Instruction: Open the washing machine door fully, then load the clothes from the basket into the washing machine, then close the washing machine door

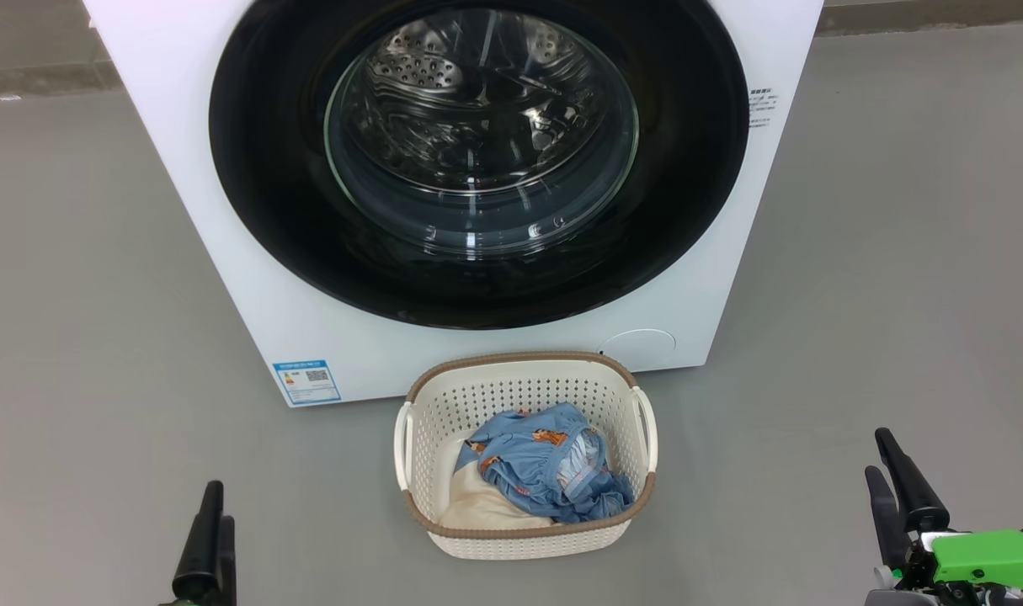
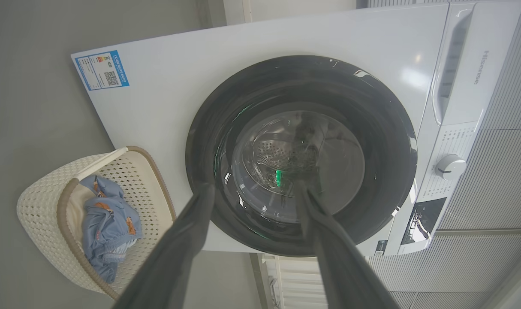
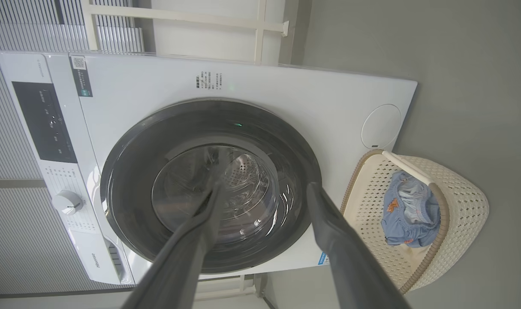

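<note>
Your left end effector (image 1: pixel 219 505) and right end effector (image 1: pixel 878 454) each end in two long, tapered matte-black fingers (image 1: pixel 908 484); a bright green housing (image 1: pixel 991 555) sits behind the right pair.

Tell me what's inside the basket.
A light blue garment with orange prints lies partly over a cream garment in the basket; anything beneath them is covered.

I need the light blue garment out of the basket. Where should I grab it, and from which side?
Take the light blue garment at its raised, bunched middle, coming straight down from above. It lies crumpled, partly over the cream garment, and the basket walls ring it, so a sideways approach is probably blocked. A pinch on a high fold should lift it alone.
</note>
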Motion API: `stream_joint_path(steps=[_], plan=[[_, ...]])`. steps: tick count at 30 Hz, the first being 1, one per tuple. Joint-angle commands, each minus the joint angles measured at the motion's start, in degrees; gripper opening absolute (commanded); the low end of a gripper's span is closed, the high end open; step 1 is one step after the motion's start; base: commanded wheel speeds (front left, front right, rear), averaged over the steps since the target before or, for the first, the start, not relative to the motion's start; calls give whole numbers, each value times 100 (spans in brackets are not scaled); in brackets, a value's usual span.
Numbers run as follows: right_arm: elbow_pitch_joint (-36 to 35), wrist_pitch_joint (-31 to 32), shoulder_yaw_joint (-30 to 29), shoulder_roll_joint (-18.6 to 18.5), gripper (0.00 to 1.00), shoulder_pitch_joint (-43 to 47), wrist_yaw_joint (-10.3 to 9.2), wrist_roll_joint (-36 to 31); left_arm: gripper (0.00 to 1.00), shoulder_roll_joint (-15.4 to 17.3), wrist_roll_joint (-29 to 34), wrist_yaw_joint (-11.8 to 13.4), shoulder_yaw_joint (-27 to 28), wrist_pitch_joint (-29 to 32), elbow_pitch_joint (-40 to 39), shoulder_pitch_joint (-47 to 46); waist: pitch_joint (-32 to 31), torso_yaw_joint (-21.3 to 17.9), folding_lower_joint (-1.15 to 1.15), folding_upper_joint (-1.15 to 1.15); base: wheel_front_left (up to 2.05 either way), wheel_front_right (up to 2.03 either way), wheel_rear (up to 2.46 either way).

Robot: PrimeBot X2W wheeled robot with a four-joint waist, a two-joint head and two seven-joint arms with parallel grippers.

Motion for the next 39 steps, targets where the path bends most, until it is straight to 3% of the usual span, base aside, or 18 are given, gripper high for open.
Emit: stream_joint_path(steps=[1, 11, 27, 39], plan=[[-184, -41, 19, -119, 100, -226, 8, -134, 100, 106, 116, 27, 7, -64, -163, -237, -1, 1, 0, 0, 0, 0, 0], [-244, -213, 81, -258, 100, -267, 11, -1151, 100, 229, 1041, 251, -131, -246, -189, -330, -12, 2, 0, 0, 0, 0, 0], [-299, -452, 52, -390, 100, -265, 15, -3374, 100, 421, 2971, 561, -474, -516, -186, -391, -69, 4, 0, 0, 0, 0, 0], [-345, -451, -157, -270, 100, -266, 19, -4852, 100, 599, 4157, 810, -774, -720, -81, -425, -125, -22, 0, 0, 0, 0, 0]])
